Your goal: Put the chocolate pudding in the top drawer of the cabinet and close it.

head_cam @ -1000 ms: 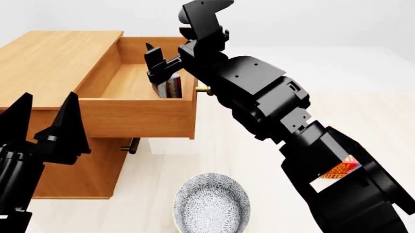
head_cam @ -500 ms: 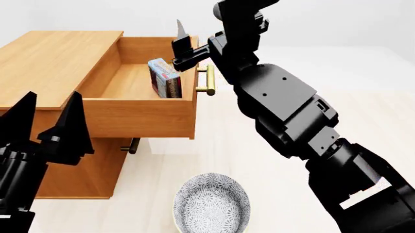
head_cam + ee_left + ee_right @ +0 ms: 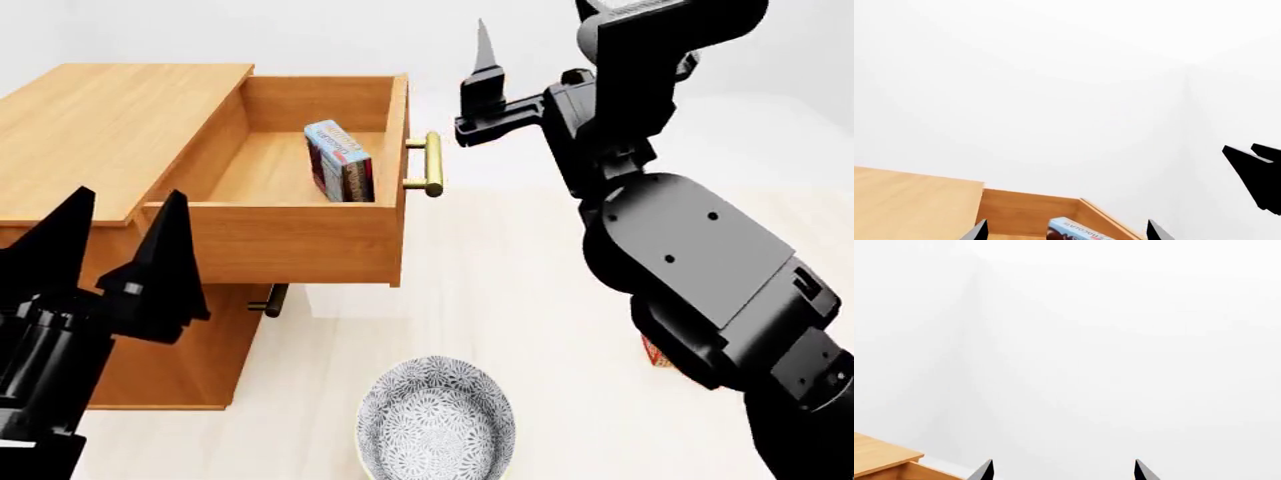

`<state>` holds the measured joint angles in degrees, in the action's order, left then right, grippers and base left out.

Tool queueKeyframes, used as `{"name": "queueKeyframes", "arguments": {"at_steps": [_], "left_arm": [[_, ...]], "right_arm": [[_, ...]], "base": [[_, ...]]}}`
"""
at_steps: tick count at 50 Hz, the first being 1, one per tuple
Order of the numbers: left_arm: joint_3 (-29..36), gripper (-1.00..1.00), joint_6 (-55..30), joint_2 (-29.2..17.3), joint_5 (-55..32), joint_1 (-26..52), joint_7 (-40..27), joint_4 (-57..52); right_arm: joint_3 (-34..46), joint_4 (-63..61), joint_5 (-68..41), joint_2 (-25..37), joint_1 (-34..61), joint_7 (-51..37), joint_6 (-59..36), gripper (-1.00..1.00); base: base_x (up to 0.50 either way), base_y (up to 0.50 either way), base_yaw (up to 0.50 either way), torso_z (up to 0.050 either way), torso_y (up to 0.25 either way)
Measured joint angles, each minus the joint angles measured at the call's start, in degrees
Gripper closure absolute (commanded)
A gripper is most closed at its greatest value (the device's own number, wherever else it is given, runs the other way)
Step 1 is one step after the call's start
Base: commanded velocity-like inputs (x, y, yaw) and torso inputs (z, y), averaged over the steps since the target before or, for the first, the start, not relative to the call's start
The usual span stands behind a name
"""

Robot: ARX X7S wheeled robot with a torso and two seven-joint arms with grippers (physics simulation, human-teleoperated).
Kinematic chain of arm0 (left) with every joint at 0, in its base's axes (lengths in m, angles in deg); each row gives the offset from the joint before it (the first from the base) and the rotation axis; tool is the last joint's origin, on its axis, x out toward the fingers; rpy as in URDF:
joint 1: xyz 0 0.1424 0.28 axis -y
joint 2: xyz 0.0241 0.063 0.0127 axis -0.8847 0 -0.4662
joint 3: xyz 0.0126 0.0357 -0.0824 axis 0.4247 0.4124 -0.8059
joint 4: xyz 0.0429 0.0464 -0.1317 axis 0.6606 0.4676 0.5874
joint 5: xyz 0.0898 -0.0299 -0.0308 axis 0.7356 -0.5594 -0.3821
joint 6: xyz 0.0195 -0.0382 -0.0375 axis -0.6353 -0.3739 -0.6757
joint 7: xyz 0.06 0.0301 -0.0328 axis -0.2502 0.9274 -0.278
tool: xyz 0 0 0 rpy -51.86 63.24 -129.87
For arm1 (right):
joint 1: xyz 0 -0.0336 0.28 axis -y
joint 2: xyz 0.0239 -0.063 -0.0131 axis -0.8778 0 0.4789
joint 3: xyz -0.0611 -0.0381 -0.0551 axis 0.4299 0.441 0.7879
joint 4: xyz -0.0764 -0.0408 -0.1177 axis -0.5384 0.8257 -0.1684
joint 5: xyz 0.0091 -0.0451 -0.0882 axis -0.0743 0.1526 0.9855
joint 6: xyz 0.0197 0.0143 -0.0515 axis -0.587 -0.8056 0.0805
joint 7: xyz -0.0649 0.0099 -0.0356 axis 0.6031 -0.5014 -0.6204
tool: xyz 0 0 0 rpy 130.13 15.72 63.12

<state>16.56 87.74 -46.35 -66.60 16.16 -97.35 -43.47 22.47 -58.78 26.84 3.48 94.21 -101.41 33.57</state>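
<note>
The chocolate pudding [image 3: 339, 160] stands on edge inside the open top drawer [image 3: 287, 240] of the cabinet [image 3: 120, 120], close to the drawer's front panel. It also shows in the left wrist view [image 3: 1077, 231]. The brass handle [image 3: 427, 164] faces right. My right gripper [image 3: 483, 80] is open and empty, raised above and to the right of the handle; in its wrist view its fingertips [image 3: 984, 471] stand wide apart against the white wall. My left gripper [image 3: 120, 225] is open and empty, low at the front left of the cabinet.
A patterned grey bowl [image 3: 435, 420] sits on the floor in front of the cabinet. The lower drawer's handle [image 3: 275, 298] shows under the open drawer. A red box [image 3: 654, 352] peeks out behind my right arm.
My right gripper has let go of the pudding and moved up and to the right, out of the drawer and past the handle. The pudding stays standing in the drawer.
</note>
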Motion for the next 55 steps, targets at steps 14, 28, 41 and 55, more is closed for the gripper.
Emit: {"name": "queueKeyframes", "arguments": {"at_steps": [14,28,41,55], "left_arm": [[-0.30,-1.00,-1.73,0.57,1.29,0.14,-0.35,-1.86],[-0.57,-1.00,-3.80,1.48,2.47,0.68,-0.60,-4.09],[-0.57,-1.00,-7.36,4.00,2.79,2.59,0.59,-6.43],[0.00,-1.00,-13.83,9.74,1.24,6.94,3.21,-8.66]], "right_arm": [[-2.03,-12.74,0.31,10.54,-8.65,-6.53,1.66,-1.00],[-4.37,-22.45,1.20,19.96,-19.28,-12.09,7.21,-1.00],[-6.50,-27.99,2.94,26.72,-28.56,-16.70,13.97,-1.00],[-9.00,-30.29,4.42,32.80,-37.27,-21.43,21.53,-1.00]], "base": [[0.00,0.00,0.00,0.000,0.000],[0.00,0.00,0.00,0.000,0.000],[0.00,0.00,0.00,0.000,0.000],[0.00,0.00,0.00,0.000,0.000]]}}
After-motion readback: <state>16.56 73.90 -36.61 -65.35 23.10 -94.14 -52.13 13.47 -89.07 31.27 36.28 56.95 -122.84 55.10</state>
